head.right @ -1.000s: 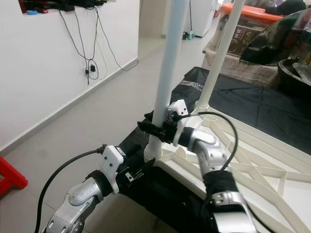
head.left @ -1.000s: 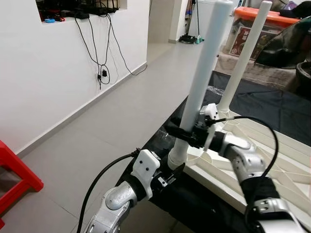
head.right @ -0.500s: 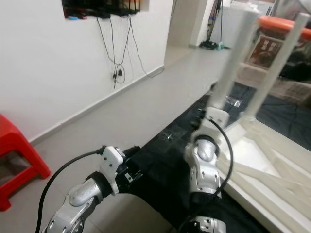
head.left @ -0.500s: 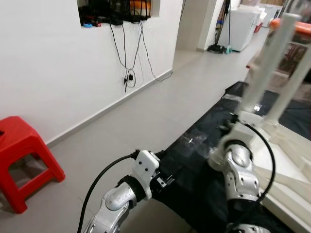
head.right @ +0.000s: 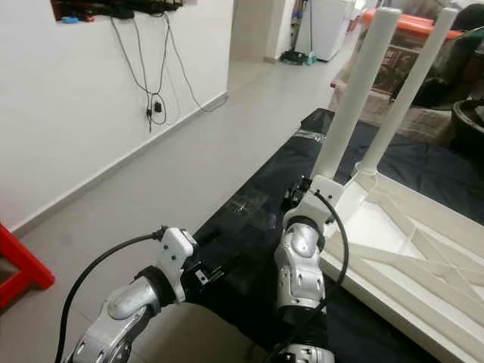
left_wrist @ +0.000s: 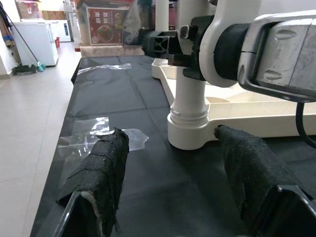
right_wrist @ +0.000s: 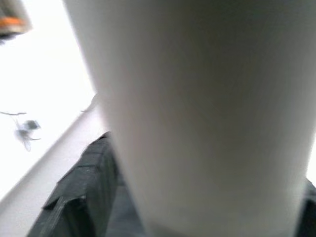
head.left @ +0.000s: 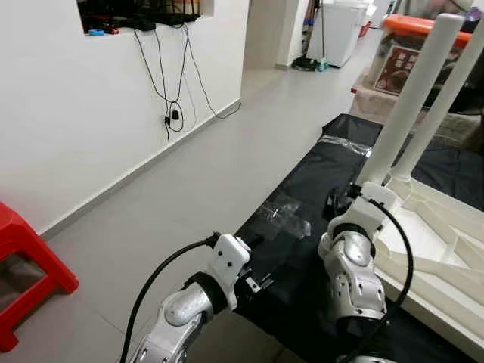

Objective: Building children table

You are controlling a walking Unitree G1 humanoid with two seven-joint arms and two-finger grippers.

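Head pair looks down; right wrist close on table leg (left_wrist: pixel 190 94).

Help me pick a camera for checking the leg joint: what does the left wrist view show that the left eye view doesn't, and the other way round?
Left wrist view: the socket where the near leg meets the tabletop's corner, clear tape on the black sheet, and the left gripper open just short of that corner.

Left eye view: the near leg up to its top, the red stool, the wall cables.

Both: the near leg, the right gripper at its base, the upturned tabletop.
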